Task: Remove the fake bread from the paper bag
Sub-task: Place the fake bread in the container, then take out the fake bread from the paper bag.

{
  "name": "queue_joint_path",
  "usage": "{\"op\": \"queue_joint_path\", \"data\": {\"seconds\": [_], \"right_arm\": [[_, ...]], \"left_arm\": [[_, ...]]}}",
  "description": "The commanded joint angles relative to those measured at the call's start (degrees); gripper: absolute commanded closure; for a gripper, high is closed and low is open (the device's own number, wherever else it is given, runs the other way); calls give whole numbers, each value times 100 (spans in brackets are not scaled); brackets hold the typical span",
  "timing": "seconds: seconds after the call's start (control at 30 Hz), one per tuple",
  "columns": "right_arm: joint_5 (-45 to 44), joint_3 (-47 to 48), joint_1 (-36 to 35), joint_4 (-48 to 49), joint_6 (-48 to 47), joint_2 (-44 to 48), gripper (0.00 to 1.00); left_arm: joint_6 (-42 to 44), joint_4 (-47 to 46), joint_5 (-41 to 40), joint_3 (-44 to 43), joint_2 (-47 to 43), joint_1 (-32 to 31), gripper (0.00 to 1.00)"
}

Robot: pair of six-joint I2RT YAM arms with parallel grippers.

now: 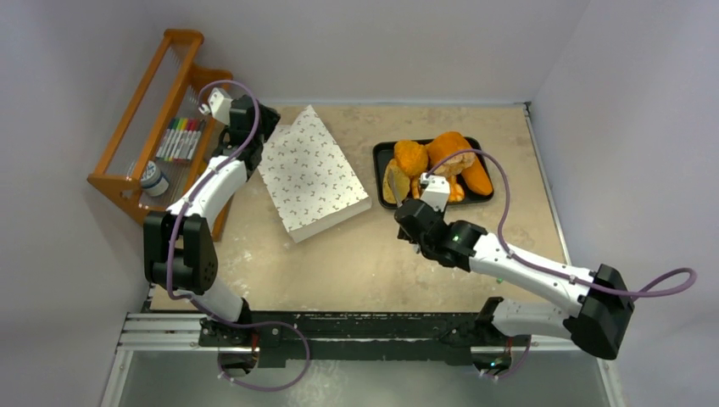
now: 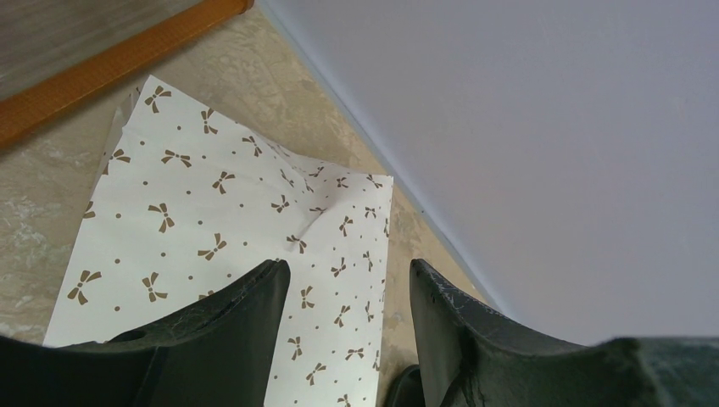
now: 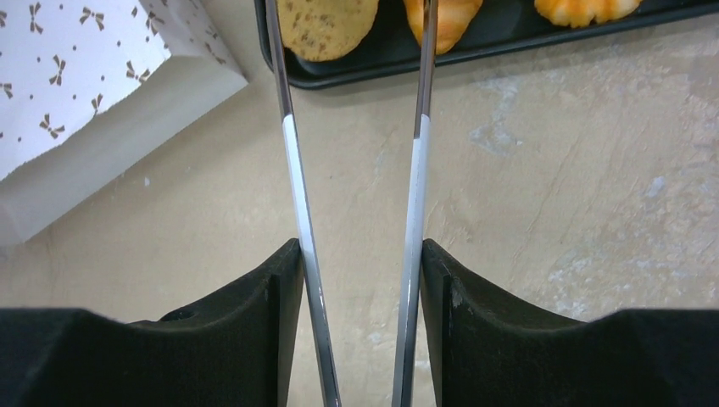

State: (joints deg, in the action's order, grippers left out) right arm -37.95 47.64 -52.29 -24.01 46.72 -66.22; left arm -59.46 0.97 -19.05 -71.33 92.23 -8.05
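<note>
The white paper bag (image 1: 314, 174) with small brown bow marks lies flat left of centre; it also shows in the left wrist view (image 2: 220, 229) and the right wrist view (image 3: 76, 76). Several orange and golden fake bread pieces (image 1: 441, 161) lie piled on a black tray (image 1: 381, 153). My left gripper (image 1: 270, 119) (image 2: 349, 271) is open and empty over the bag's far corner. My right gripper (image 1: 411, 222) (image 3: 360, 250) holds metal tongs (image 3: 297, 170), whose blades reach over the tray edge (image 3: 509, 38) by a tan slice (image 3: 326, 25). One blade tip is in view over the slice.
A wooden rack (image 1: 161, 93) with coloured markers (image 1: 180, 140) and a small jar (image 1: 153, 180) stands at the far left. Walls close the table at the back and both sides. The arm bases sit on a rail (image 1: 339, 331) at the near edge.
</note>
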Motion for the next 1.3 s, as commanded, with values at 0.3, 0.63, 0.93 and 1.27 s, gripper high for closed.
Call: {"op": "queue_joint_path", "data": {"seconds": [0.3,0.63,0.93,1.27], "right_arm": [[-900,215,-1622,-1585,2041,263,51],[-1249,1048,-3806,-3771,4545,-681,55],[-1476,1520,-4148,-3337,4029,-1212,64],[-1398,1501,-3422,-1426,1722,-1209,66]], "left_arm": [[66,7,-103,-83,-192,-41,45],[403,607,-422,-163,-147,-38,45],[453,879,-606,28,-398,-39,45],[466,957,-634,44,-547,-38,45]]}}
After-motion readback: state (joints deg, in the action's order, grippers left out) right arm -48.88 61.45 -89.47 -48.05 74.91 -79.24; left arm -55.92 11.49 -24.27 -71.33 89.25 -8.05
